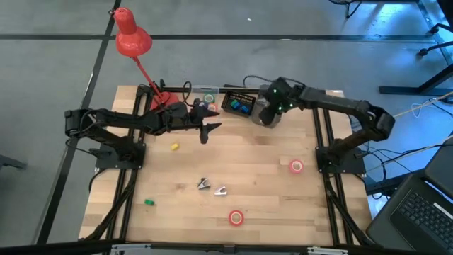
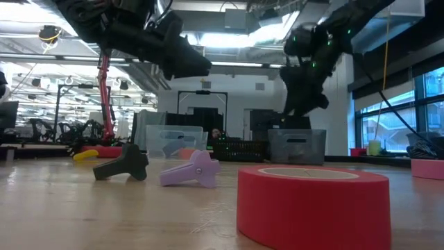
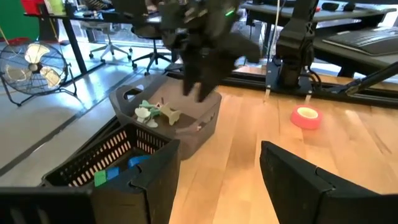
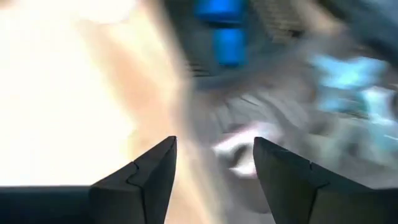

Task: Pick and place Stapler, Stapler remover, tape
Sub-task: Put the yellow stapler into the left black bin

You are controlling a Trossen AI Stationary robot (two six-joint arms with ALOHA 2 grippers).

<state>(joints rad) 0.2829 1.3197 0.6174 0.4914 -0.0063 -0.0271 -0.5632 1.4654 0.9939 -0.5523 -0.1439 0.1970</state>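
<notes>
Both grippers, left gripper (image 1: 211,129) and right gripper (image 1: 267,113), gape empty.

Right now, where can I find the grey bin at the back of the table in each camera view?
High view: the grey bin is at the back edge, mostly hidden under the right gripper.
Low view: far back, right of centre.
Left wrist view: middle left, small pale pieces inside.
Right wrist view: too blurred to tell.
Shared landmark: the black crate beside the bin.
</notes>
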